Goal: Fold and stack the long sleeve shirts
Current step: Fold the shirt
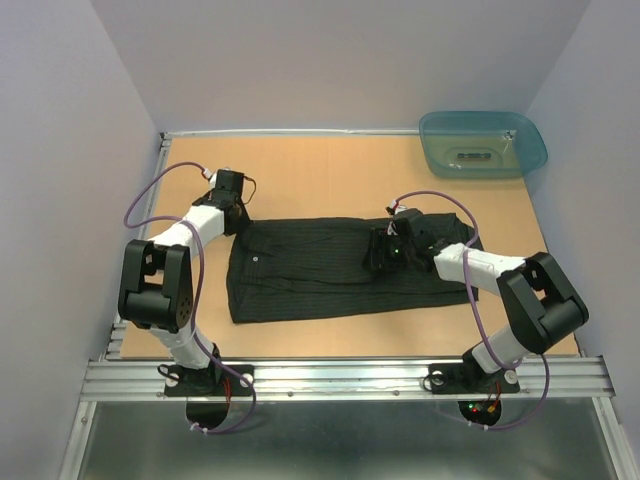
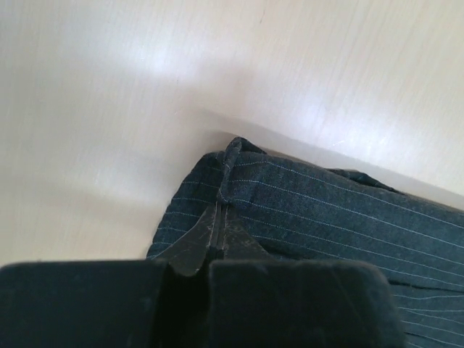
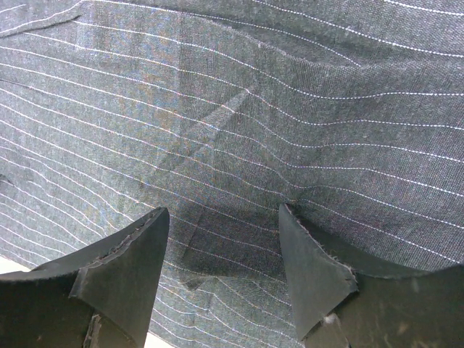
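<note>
One black pinstriped long sleeve shirt [image 1: 310,270] lies flat, spread left to right across the middle of the wooden table [image 1: 330,175]. My left gripper [image 1: 234,208] is at the shirt's far left corner. In the left wrist view it [image 2: 220,212] is shut, pinching a raised ridge of the shirt's edge [image 2: 312,199]. My right gripper [image 1: 384,252] hovers over the right half of the shirt. In the right wrist view it [image 3: 223,217] is open and empty, its fingertips [image 3: 304,250] close above the striped cloth [image 3: 217,109].
A teal plastic tub [image 1: 483,143] stands at the far right corner of the table. Grey walls close in the left, back and right sides. A metal rail [image 1: 340,378] runs along the near edge, with both arm bases on it.
</note>
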Available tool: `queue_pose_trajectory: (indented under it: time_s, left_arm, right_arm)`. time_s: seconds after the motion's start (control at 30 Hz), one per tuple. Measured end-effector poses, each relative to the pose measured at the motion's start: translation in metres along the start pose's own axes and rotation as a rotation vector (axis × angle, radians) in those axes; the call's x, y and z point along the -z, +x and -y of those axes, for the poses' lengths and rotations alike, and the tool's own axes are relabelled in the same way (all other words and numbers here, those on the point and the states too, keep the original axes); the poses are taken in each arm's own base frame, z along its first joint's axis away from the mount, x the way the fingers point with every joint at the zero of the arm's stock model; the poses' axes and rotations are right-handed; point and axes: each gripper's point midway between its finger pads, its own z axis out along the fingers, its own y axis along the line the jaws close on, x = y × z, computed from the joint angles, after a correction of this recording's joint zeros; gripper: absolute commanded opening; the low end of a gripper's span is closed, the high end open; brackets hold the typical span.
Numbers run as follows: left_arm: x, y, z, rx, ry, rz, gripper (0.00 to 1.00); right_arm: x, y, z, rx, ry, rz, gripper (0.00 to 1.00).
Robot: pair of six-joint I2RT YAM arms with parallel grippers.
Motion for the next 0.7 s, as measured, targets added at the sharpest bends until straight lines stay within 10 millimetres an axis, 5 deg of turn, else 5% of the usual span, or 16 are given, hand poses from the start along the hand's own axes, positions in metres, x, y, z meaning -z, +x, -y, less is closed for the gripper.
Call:
queue_pose_trajectory:
  time_s: [0.1, 0.2, 0.3, 0.4, 0.43, 0.53, 0.7]
  left_arm:
    - [-0.005, 0.006, -0.004, -0.034, -0.02, -0.028, 0.0]
    - [-0.01, 0.018, -0.01, -0.065, -0.045, -0.075, 0.11]
    - [-0.015, 0.027, -0.015, -0.085, -0.063, -0.108, 0.3]
    - [-0.016, 0.032, -0.018, -0.096, -0.072, -0.126, 0.69]
    - [-0.015, 0.032, -0.018, -0.099, -0.072, -0.127, 0.73]
    - [-0.008, 0.026, -0.016, -0.1, -0.06, -0.115, 0.76]
    - [0.027, -0.007, 0.0, -0.067, 0.021, -0.014, 0.76]
  right_arm:
    - [0.001, 0.0, 0.0, 0.001, 0.001, 0.002, 0.68]
    - [0.001, 0.001, -0.001, 0.002, -0.006, -0.005, 0.68]
    - [0.004, 0.004, -0.004, 0.005, -0.024, -0.022, 0.68]
    - [0.011, 0.007, -0.007, 0.011, -0.038, -0.038, 0.68]
    - [0.013, 0.007, -0.008, 0.011, -0.037, -0.038, 0.68]
    - [0.023, 0.0, -0.01, 0.012, -0.032, -0.033, 0.68]
    - [0.038, -0.053, -0.011, -0.045, -0.046, 0.065, 0.67]
